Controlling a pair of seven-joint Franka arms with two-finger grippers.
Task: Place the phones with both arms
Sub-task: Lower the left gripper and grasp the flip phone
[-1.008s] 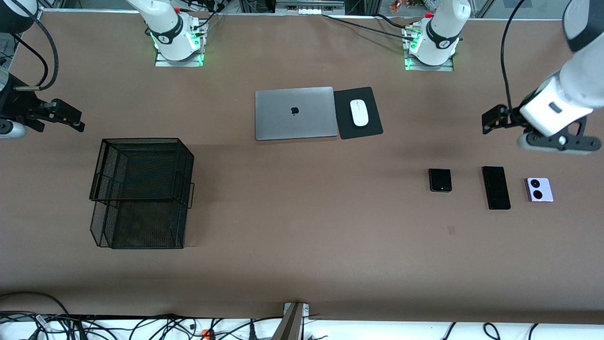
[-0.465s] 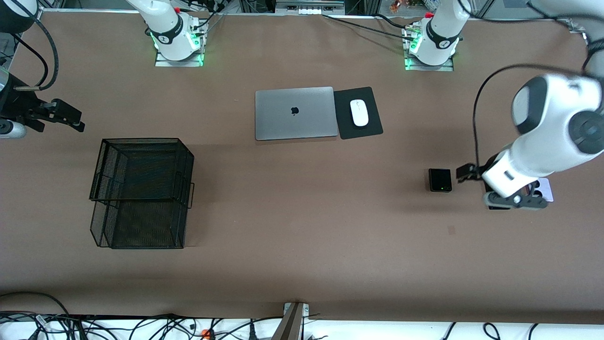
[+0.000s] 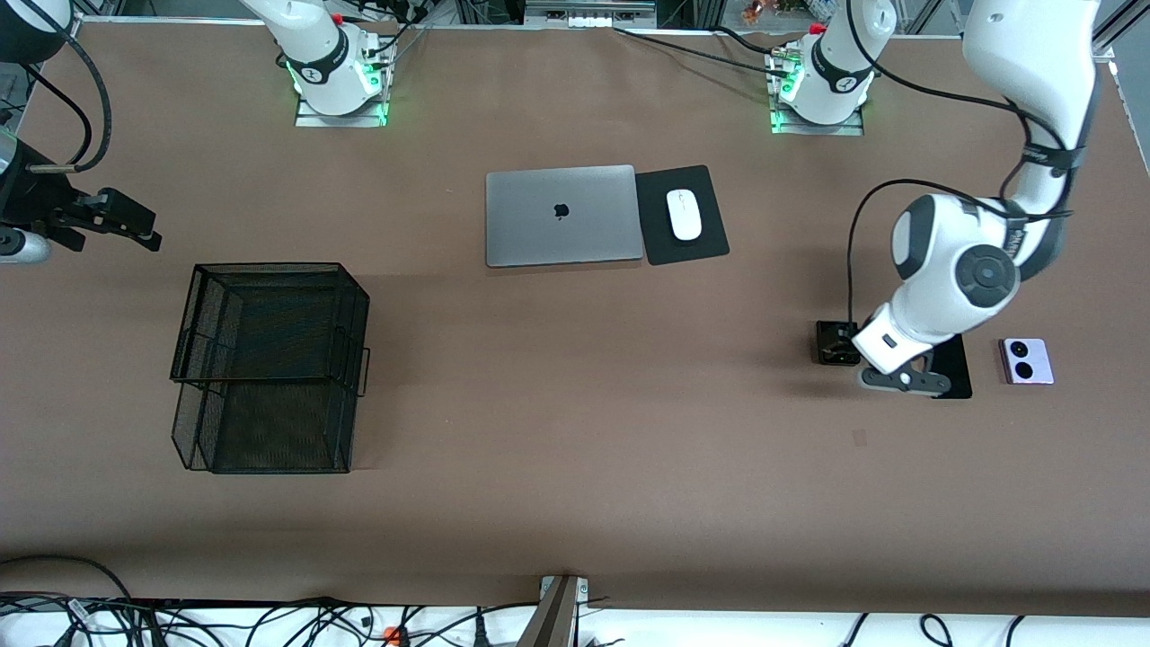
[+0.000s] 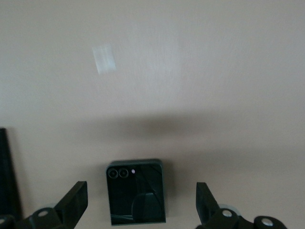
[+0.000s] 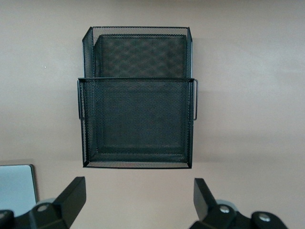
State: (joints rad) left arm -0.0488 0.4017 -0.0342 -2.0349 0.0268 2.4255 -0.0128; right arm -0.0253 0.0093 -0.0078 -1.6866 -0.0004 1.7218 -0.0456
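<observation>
Left wrist view: my left gripper [image 4: 138, 210] spreads wide over the glossy squarish black phone [image 4: 136, 191], low in frame; my right gripper [image 5: 136, 205] waits, spread.

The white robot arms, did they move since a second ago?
Only the left arm did. Its open left gripper swung down from the table's edge at its own end to the small squarish black phone, not gripping. The right gripper waited open. The long black slab phone, lilac phone and black mesh basket stayed put.
</observation>
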